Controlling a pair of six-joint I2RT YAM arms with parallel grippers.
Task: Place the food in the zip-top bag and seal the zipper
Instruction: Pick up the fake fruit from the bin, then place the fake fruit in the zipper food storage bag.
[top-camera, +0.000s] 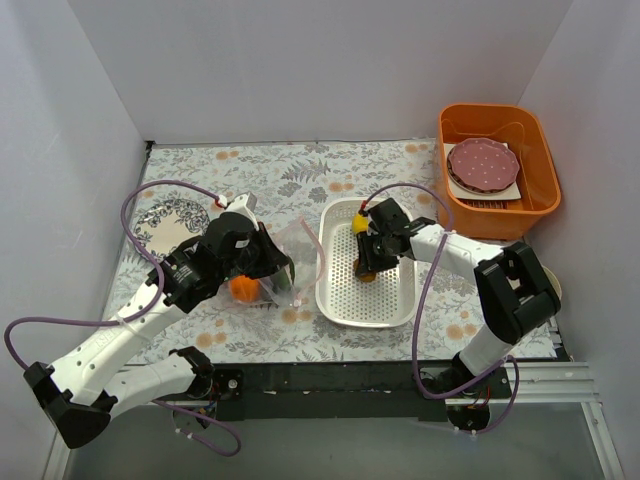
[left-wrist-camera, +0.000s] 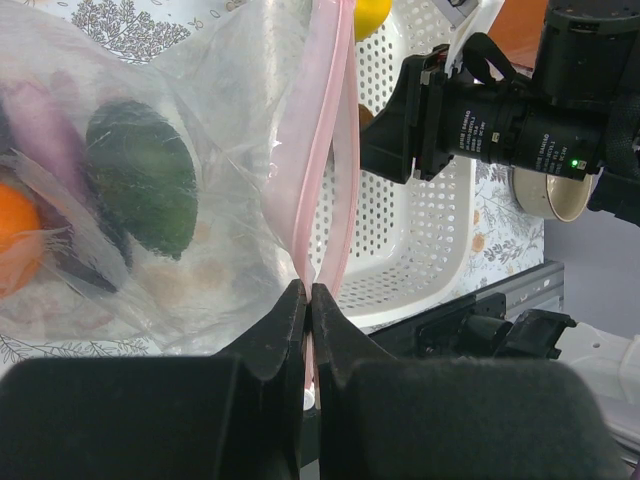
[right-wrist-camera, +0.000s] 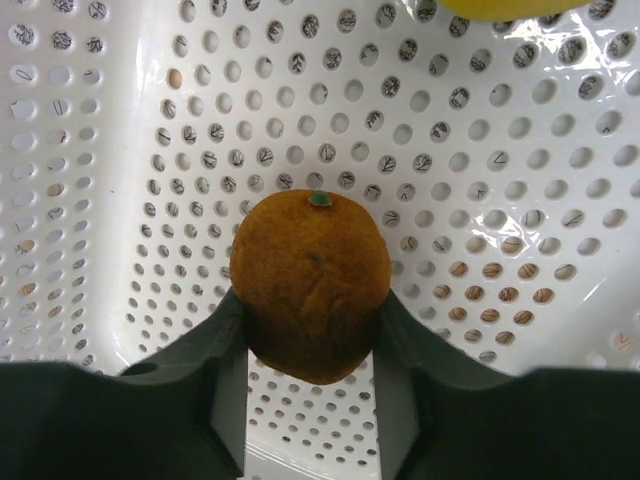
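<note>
My left gripper (left-wrist-camera: 309, 295) is shut on the pink zipper (left-wrist-camera: 322, 150) at the mouth of the clear zip-top bag (left-wrist-camera: 210, 90), which lies left of the white basket (top-camera: 340, 312). Inside the bag I see a dark-green avocado (left-wrist-camera: 145, 178), an orange (left-wrist-camera: 14, 236) and a purple eggplant (left-wrist-camera: 42, 125). In the top view the left gripper (top-camera: 278, 276) sits on the bag (top-camera: 292, 240). My right gripper (right-wrist-camera: 310, 300) is shut on the orange-brown tangerine (right-wrist-camera: 310, 285) inside the basket (right-wrist-camera: 480, 150). A yellow lemon (top-camera: 358, 222) lies at the basket's far end.
An orange bin (top-camera: 545, 165) at the back right holds a maroon dotted plate (top-camera: 483, 165). A patterned plate (top-camera: 165, 215) lies at the far left. A beige bowl (left-wrist-camera: 545, 195) sits right of the basket. White walls enclose the table on three sides.
</note>
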